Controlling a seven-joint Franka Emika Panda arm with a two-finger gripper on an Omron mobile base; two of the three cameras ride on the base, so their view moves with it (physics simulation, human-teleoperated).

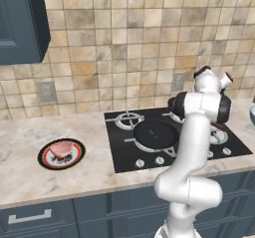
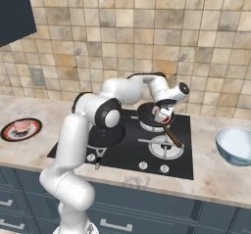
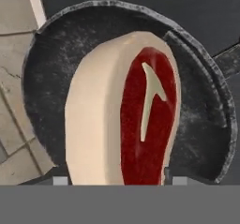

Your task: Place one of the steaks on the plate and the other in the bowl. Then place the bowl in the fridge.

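The steak [image 3: 129,115] hangs on edge in the gripper [image 2: 160,113], just above the frying pan [image 3: 197,124] on the stove [image 2: 127,147]. The claw is closed on its lower end. Its long axis runs straight away from the fingers, red face sideways. Held by one end only, it could swing or slip free during the carry and drop back into the pan. The bowl [image 2: 235,145] waits on the counter well right of the pan; the plate [image 1: 61,154], far left, already has meat.
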